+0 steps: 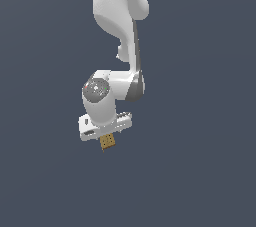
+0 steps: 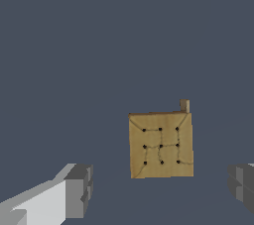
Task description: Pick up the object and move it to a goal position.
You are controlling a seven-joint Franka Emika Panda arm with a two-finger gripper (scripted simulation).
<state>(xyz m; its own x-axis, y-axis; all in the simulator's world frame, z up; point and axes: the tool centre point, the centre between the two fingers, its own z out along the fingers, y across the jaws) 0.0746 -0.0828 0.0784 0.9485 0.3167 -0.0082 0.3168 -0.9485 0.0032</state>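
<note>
The object [image 2: 161,144] is a small tan-brown block with a grid of dark dots on its face and a small stub at one corner. In the wrist view it lies in the wide gap between my two grey fingertips [image 2: 79,189], touching neither. My gripper [image 2: 158,187] is open. In the exterior view the object [image 1: 107,141] shows just below the white hand [image 1: 105,125], partly covered by it. The fingers are hidden in that view.
Only a flat dark blue-grey surface [image 1: 200,171] surrounds the block. The white arm [image 1: 117,16] comes down from the top of the exterior view.
</note>
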